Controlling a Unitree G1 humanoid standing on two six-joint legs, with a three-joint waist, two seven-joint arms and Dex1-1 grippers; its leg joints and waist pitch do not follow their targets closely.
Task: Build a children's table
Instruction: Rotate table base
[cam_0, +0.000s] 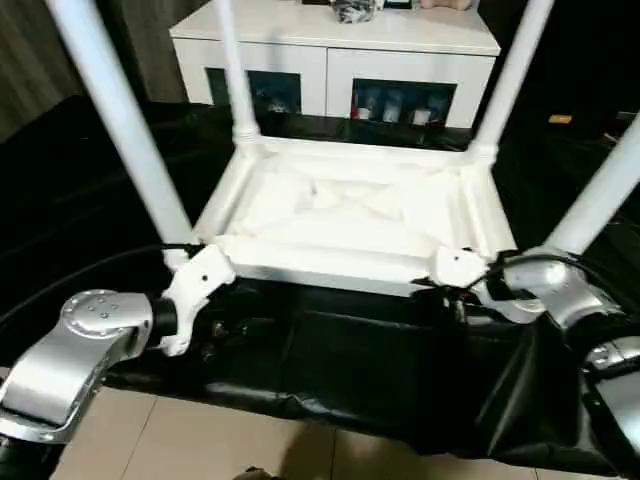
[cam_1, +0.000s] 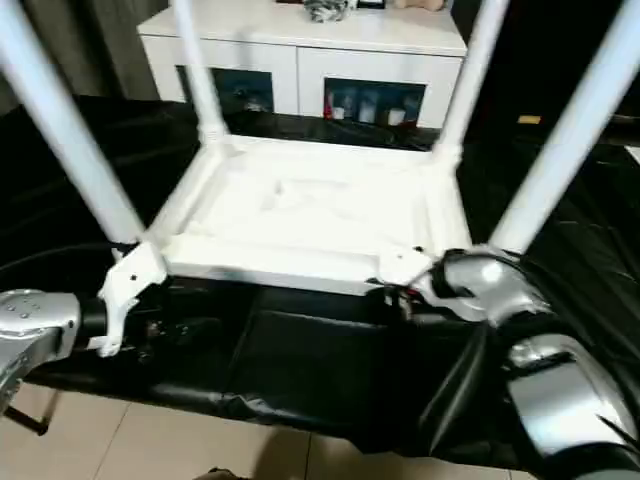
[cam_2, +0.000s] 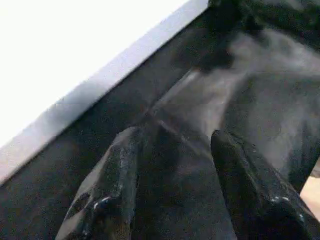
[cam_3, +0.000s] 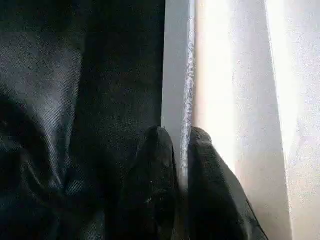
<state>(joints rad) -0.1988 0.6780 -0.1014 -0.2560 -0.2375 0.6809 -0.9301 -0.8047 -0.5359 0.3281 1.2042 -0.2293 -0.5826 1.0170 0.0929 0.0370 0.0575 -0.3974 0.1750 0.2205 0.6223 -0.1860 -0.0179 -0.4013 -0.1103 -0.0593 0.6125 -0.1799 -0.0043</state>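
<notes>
Black cloth (cam_0: 350, 350) covers the counter, with pale floor tiles (cam_0: 200, 440) visible at its near edge. Behind the counter stands a white cabinet (cam_0: 330, 50) with dark glass doors.

The children's table (cam_0: 350, 215) lies upside down on the black cloth, at the centre of the counter. Its ribbed underside faces up. Four white legs stand in the corner sockets and rise out of the head views: near-left leg (cam_0: 120, 120), far-left leg (cam_0: 232, 70), far-right leg (cam_0: 510, 75), near-right leg (cam_0: 600, 195).

The left arm (cam_0: 80, 350) reaches in from the near-left side. The left pincer (cam_2: 172, 145) sits just below the near-left corner of the tabletop, beside the near edge. In the left wrist view its two black fingers (cam_2: 120, 180) stand apart, with only black cloth between them and the white table edge nearby. It grips nothing.

The right arm (cam_0: 545, 290) reaches to the near-right corner of the tabletop. In the right wrist view the right pincer (cam_3: 182, 137) is closed on the thin rim of the children's table, one finger on each side of the rim.
</notes>
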